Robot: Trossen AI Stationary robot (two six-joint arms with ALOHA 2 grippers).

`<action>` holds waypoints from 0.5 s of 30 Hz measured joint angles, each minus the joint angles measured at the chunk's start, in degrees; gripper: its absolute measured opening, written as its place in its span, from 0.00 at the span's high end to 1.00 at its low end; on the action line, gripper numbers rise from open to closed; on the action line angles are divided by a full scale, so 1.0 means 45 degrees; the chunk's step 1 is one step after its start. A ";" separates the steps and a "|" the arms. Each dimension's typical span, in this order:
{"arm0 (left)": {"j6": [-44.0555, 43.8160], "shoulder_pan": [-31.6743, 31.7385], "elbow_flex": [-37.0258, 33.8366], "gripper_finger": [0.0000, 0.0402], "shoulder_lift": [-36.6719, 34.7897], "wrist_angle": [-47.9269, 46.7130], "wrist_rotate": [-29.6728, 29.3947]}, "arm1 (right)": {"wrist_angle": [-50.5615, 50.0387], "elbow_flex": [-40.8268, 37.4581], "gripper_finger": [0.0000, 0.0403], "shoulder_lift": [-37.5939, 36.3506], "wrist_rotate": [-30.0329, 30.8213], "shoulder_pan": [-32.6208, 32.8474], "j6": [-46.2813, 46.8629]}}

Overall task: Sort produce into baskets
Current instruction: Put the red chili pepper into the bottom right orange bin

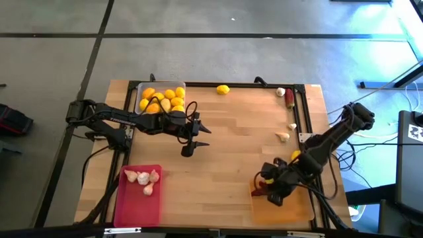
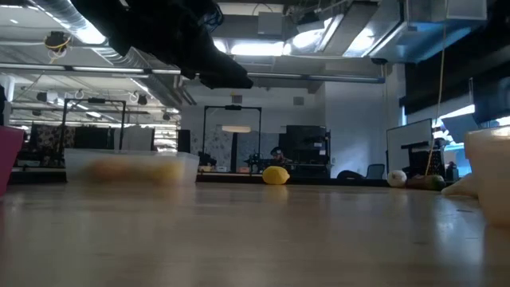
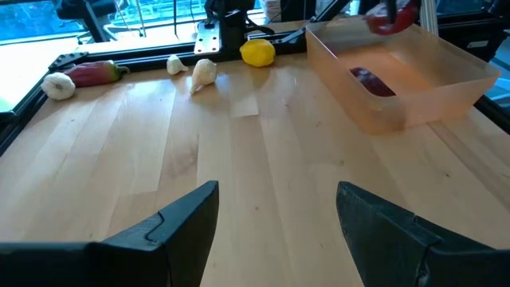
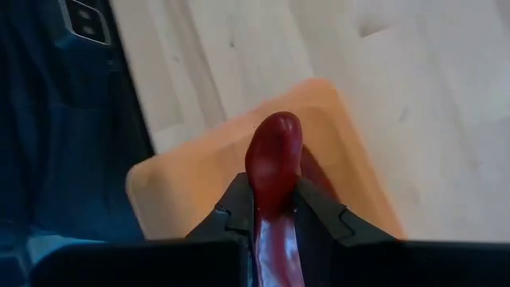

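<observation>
Right end effector (image 4: 275, 209): closed on a dark red chili pepper (image 4: 273, 163), held above the orange basket (image 4: 183, 179) at the near right corner of the wooden surface (image 1: 225, 142); a second chili pepper (image 3: 371, 81) lies inside that basket. Left end effector (image 3: 275, 219): fingers spread apart and holding nothing, hovering over the bare middle of the surface, just beside the clear basket (image 1: 141, 88). Clear basket: at the far left of the surface, filled with yellow and orange lemon-like fruits (image 1: 162, 100). Pink-red basket (image 1: 135, 208): at the near left edge, holding several garlic bulbs (image 1: 144, 179) at its far end. Loose items on the surface: one lemon (image 1: 223, 90) at the far edge; one garlic bulb (image 1: 281, 92) and one chili pepper (image 1: 289, 98) near the far right corner; two garlic pieces (image 1: 285, 132) along the right side; a yellow fruit (image 1: 295, 155) beside the right arm.
</observation>
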 joint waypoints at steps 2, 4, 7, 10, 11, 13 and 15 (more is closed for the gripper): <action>0.0005 0.0000 0.0000 0.37 0.0000 0.0000 0.0000 | 0.0502 -0.0212 0.88 0.0000 0.0001 0.0146 0.0068; 0.0000 0.0000 0.0000 0.37 0.0000 -0.0002 0.0000 | 0.1237 -0.0516 0.88 0.0000 -0.0082 0.0337 0.0076; -0.0049 0.0000 0.0000 0.37 0.0000 -0.0005 0.0000 | 0.2165 -0.0917 0.88 0.0050 -0.0330 0.0517 0.0105; -0.0037 0.0000 0.0000 0.37 0.0005 -0.0005 -0.0003 | 0.2775 -0.1146 0.88 0.0335 -0.0287 0.0744 0.0100; -0.0029 0.0000 0.0000 0.37 0.0001 -0.0003 -0.0003 | 0.2824 -0.1191 0.88 0.0485 -0.0275 0.0788 0.0095; -0.0025 0.0000 0.0000 0.37 0.0004 -0.0007 -0.0003 | 0.2807 -0.1295 0.88 0.0886 -0.0304 0.0814 0.0035; -0.0025 0.0000 0.0000 0.37 0.0000 -0.0005 0.0000 | 0.2766 -0.1407 0.88 0.1342 -0.0511 0.0813 0.0008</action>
